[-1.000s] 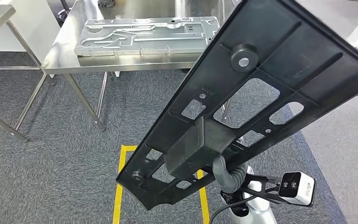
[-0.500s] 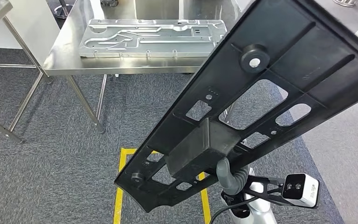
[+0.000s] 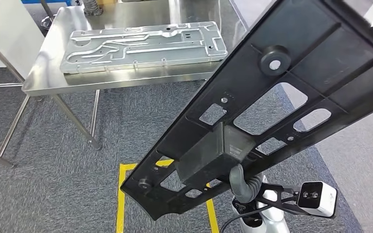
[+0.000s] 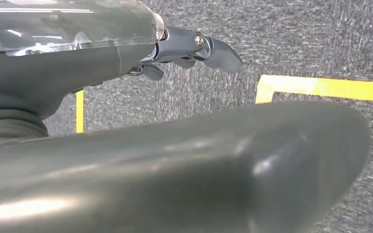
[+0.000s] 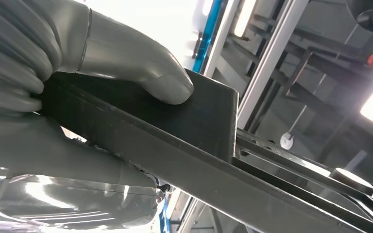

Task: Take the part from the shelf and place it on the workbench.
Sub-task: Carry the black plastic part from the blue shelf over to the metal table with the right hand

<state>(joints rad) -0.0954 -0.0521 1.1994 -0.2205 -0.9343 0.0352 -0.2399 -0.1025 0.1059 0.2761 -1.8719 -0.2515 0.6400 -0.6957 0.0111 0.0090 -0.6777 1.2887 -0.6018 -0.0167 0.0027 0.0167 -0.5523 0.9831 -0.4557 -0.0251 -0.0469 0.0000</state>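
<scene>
1. Shifted since the earlier frames: the whole head view has swung, so the steel table [image 3: 43, 82] now sits further left and lower in the picture; this reads as camera and body motion, not a move of the things. The black part holds much the same place in view.
2. Part [image 3: 281, 102]: long black panel with cut-outs, a round boss and a box-shaped block on its underside. Carried tilted in the air, above the grey carpet and the yellow floor marking [image 3: 121, 194], well apart from the table.
3. Right hand [image 5: 53, 87]: grasping the part at its block, thumb pressed on the block's face and the other fingers wrapped round the edge.
4. Left hand [image 4: 194, 48]: hanging over the carpet, holding nothing, fingers partly extended.
5. Table contents: one silver stamped metal plate [image 3: 143, 46] lying flat, taking up less than half of the top.
6. Step in hand, as judged: transport of the part toward the table; placing not yet done.
7. Next move calls for: closing on the table, levelling the part, and finding room beside or upon the plate.
</scene>
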